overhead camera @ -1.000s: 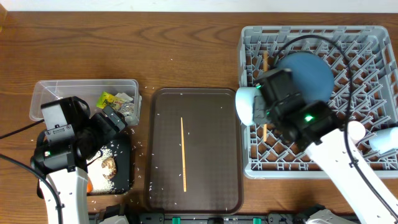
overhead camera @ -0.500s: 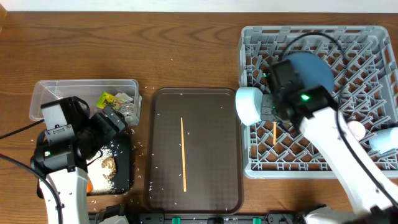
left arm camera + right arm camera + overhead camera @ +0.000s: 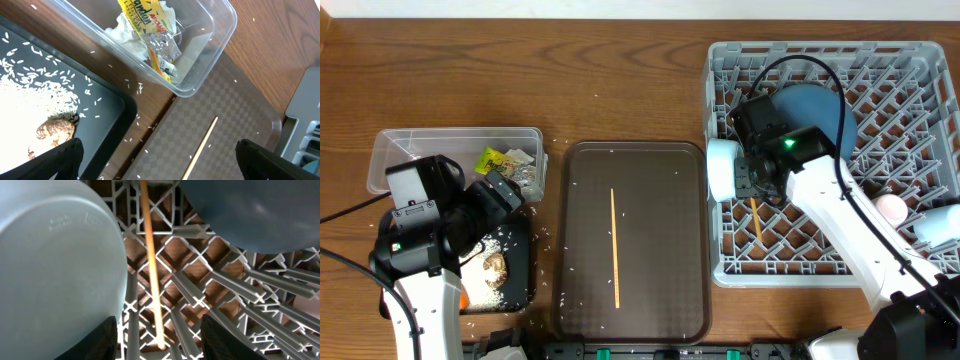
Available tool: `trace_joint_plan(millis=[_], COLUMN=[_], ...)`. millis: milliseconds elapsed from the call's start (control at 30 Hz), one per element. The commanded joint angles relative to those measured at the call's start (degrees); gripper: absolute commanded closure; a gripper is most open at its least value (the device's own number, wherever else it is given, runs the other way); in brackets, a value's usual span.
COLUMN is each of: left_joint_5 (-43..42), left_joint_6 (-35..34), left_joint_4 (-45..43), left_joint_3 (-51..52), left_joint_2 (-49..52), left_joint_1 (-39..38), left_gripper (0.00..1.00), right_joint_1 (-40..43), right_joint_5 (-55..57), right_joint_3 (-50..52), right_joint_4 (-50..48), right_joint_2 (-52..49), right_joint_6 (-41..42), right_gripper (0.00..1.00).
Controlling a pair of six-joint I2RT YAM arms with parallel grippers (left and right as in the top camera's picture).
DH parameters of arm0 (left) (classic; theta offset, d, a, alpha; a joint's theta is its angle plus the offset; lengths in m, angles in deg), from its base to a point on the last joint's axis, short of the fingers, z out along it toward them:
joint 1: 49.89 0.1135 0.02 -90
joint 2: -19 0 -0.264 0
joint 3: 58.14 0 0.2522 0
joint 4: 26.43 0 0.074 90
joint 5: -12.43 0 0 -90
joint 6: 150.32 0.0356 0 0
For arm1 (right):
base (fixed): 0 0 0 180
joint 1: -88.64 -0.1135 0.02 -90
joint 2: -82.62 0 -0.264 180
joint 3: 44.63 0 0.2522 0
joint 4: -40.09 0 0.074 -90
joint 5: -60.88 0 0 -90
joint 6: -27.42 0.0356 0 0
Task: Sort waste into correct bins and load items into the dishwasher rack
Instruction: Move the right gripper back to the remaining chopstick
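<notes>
The grey dishwasher rack [image 3: 920, 80] holds the blue plate [image 3: 810, 105] and the white bowl [image 3: 720, 168] at its left edge. One chopstick [image 3: 754, 220] lies in the rack. In the right wrist view this chopstick [image 3: 150, 255] runs between my open right gripper's [image 3: 160, 340] fingers, with the bowl [image 3: 55, 270] at left and the plate [image 3: 250, 210] above. The other chopstick [image 3: 614, 248] lies on the brown serving tray. My left gripper [image 3: 160, 160] is open and empty over the gap between the black tray [image 3: 100, 95] and the chopstick [image 3: 200, 147].
The clear tub [image 3: 210, 60] holds the yellow-green wrapper [image 3: 145, 20] and white paper [image 3: 125, 35]. The black tray holds rice [image 3: 30, 95], a brown lump [image 3: 55, 131] and a carrot [image 3: 465, 297]. Two small cups [image 3: 940, 225] sit at the rack's right edge. Rice grains lie scattered around the brown serving tray [image 3: 670, 200].
My right arm has swung round over the rack's left side, and the chopstick there now lies lower and slanted on the lattice. The left arm has not moved.
</notes>
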Motion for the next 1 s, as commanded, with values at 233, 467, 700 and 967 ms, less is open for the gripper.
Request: trace_joint_plan(millis=[233,467,700,967], left_joint_5=[0.7,0.7,0.7,0.7], left_joint_6=[1.0,1.0,1.0,1.0], left_joint_4=[0.0,0.0,0.0,0.0], left_joint_3=[-1.3,-1.3,-1.3,-1.3], left_joint_2=[-0.4,-0.4,-0.4,-0.4], left_joint_1=[0.3,0.3,0.3,0.3], left_gripper=[0.02,0.02,0.02,0.02], right_joint_1=[-8.3,-17.2,-26.0,-31.7], right_joint_5=[-5.1,-8.0,-8.0,-9.3], right_joint_3=[-2.3,-2.0,-1.8,-1.8], right_joint_4=[-2.0,-5.7,-10.0,-15.8], right_joint_2=[14.6,17.2,6.3,-11.3], right_joint_6=[-1.1,0.4,2.4,17.4], right_gripper=[0.51,0.53,0.53,0.6])
